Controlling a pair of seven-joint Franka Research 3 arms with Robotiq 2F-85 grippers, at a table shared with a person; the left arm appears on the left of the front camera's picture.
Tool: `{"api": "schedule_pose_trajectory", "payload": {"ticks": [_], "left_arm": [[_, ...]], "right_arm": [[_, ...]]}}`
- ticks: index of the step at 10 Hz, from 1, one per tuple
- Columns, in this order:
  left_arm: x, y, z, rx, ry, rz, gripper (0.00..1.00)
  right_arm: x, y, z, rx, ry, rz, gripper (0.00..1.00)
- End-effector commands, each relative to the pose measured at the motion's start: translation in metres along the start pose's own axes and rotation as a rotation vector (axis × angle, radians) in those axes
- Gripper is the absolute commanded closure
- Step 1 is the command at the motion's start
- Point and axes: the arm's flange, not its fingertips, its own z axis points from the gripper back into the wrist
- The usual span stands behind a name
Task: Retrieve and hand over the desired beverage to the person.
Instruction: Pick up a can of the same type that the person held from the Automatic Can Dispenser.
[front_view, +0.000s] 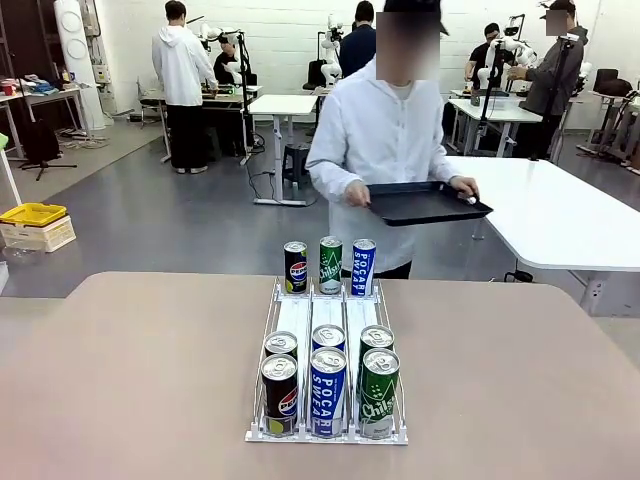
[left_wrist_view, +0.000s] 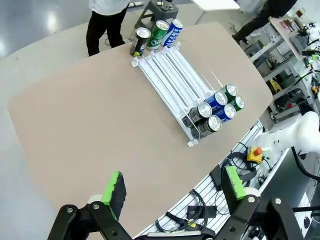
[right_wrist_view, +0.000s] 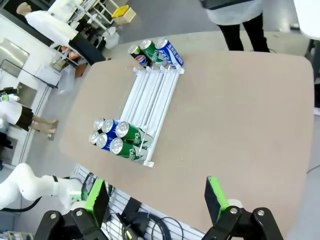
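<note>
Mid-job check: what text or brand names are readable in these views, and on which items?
"POCARI SWEAT": near blue can.
"POCARI": far blue can, rest too small.
"Chils": near green can, remainder turned out of sight.
Far green can: "Chils", partly readable.
Near black can: round logo, wording blurred.
Wrist views: can print too small.

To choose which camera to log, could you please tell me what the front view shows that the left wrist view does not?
Front view: the upper body of the person, who holds a black tray; readable can labels. Left wrist view: the left claw, open, above the table's near edge; cables beneath it. Both: the table, the white rack, three cans at its far end, six at its near end.
</note>
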Motion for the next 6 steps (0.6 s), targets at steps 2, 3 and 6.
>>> {"api": "schedule_pose_trajectory", "payload": {"ticks": [2,3,6], "left_arm": [[-0.0018,0.006,0.0008,-0.041,-0.008,-0.008,0.0],[-0.0018,0.006,0.0008,-0.041,-0.008,-0.008,0.0],[-0.0018,0.006,0.0008,-0.041,-0.008,-0.008,0.0]], "right_arm": [[-0.0029,-0.0023,0.0071,0.029,-0.024,-0.008,0.0],[-0.0029,-0.0023,0.0071,0.029,-0.024,-0.008,0.0],[-0.0029,-0.0023,0.0071,0.029,-0.024,-0.008,0.0]]}}
